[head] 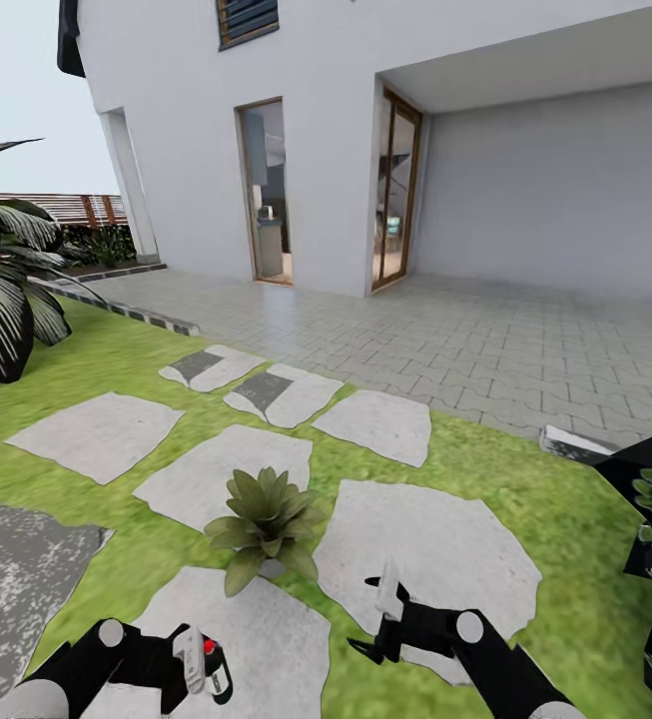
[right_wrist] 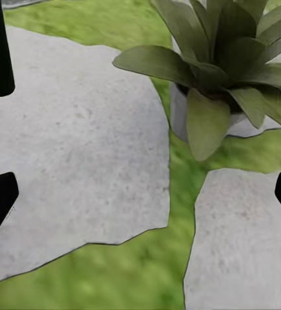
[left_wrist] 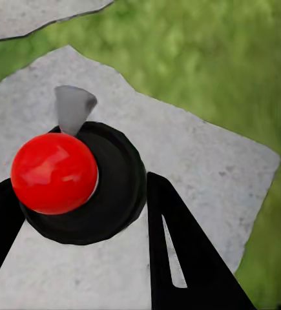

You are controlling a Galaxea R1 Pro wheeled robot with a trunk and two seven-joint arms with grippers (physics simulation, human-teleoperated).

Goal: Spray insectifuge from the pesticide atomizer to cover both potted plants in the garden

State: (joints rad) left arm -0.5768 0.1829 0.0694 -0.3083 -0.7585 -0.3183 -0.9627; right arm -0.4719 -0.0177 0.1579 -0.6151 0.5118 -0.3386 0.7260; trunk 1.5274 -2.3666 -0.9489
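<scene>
Pickup looks done: the left tool [head: 198, 664] is closed around the pesticide atomizer [head: 212, 667], a black bottle with a red top and a grey nozzle, its fingers [left_wrist: 179, 252] touching both sides of the body, held low over a grey stepping stone [head: 256, 639] at the lawn's near edge. The right tool [head: 383, 609] is spread wide and holds nothing, hovering over the neighbouring stone just beside one potted plant [head: 264, 519], which sits in the grass gap between stones. Spraying appears still to do; whether any insectifuge lies on the leaves cannot be told, and the second plant is unconfirmed.
</scene>
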